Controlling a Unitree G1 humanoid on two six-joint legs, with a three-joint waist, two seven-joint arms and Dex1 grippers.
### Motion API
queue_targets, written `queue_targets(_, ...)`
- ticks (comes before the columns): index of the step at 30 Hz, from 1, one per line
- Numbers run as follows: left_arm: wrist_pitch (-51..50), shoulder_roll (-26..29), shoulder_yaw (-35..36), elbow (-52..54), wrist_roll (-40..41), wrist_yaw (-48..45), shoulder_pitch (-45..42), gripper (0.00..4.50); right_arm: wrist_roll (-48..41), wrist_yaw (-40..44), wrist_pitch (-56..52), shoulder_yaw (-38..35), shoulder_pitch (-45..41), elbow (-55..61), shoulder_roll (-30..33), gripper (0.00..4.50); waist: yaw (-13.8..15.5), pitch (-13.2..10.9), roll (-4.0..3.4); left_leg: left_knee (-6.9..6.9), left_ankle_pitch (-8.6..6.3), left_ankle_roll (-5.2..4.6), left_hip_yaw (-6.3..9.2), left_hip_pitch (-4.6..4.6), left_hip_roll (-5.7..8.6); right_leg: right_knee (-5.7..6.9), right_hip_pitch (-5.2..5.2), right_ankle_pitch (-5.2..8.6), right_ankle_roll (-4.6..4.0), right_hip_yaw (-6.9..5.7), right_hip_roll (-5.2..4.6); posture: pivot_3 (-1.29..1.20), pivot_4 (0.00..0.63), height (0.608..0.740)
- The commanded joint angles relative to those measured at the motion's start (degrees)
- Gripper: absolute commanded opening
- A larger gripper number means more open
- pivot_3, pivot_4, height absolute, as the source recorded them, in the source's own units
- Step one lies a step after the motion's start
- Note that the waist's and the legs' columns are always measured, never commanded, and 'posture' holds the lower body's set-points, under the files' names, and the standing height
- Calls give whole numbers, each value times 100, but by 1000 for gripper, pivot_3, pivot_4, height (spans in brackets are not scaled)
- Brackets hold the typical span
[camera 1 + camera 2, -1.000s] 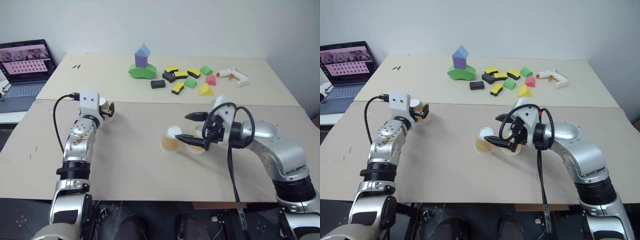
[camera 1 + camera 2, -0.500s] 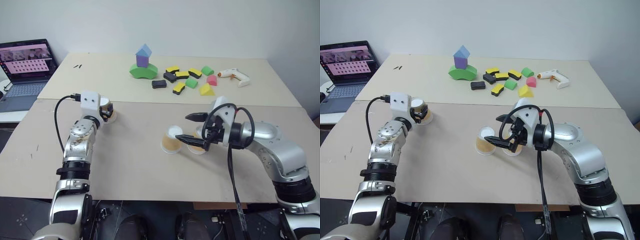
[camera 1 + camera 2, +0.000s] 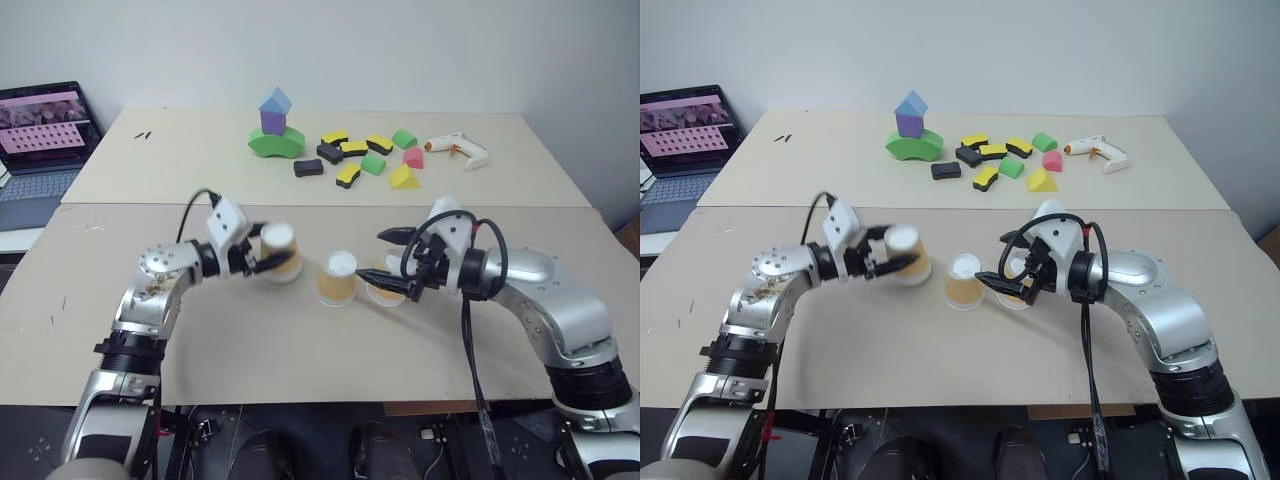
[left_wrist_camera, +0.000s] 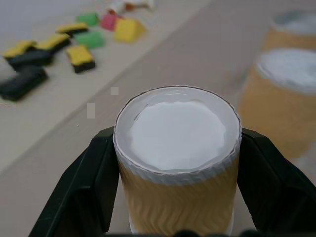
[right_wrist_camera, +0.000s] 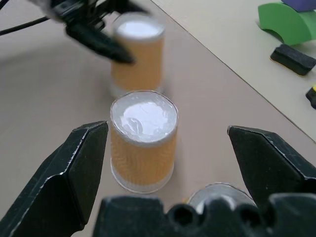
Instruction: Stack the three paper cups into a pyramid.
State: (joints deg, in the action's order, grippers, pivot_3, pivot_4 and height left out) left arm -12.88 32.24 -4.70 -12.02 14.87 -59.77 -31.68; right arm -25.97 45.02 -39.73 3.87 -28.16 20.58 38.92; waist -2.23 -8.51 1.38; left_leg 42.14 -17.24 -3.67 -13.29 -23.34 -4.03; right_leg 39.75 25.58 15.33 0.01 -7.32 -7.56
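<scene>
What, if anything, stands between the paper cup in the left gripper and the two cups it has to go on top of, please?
Nothing visible does. The tan-orange paper cup held by the left gripper has bare table between it and the nearer base cup; the right gripper stands open over the farther one.

A tower of foam blocks [image 3: 275, 128], blue on purple on a green arch, stood near the far edge of the table [image 3: 180, 160]. Beside it lay loose black, yellow, green and pink blocks [image 3: 360, 160], and a white glue gun [image 3: 457, 150] lay toward the far right corner. An open laptop [image 3: 38, 135] sat off the table's left edge.
</scene>
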Motion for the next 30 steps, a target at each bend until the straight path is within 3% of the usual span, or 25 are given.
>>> queue_targets(1, -55, 99, -261, 90, 50, -593, -61, 3392, -15, -94, 9, -268, -3, 229, 70, 4500, 24, 0, 0, 2, 0, 0, 1, 2, -1, -1, -4, 0, 0, 1, 0, 0, 150, 703)
queue_targets(20, 374, -606, -660, -757, -278, -786, -630, 3392, -183, -303, -278, -621, 288, 640, 243, 4500, 168, 1, -1, 15, 0, -2, 21, 6, 2, -1, -27, 1, 1, -13, -6, 0, 150, 703)
queue_targets(30, 345, -559, -625, -691, -298, -898, -627, 3392, -223, -331, -344, -688, 316, 675, 267, 4500, 159, 1, -1, 17, 0, -2, 30, 6, 1, -2, -31, 0, 1, -18, -7, 0, 150, 703)
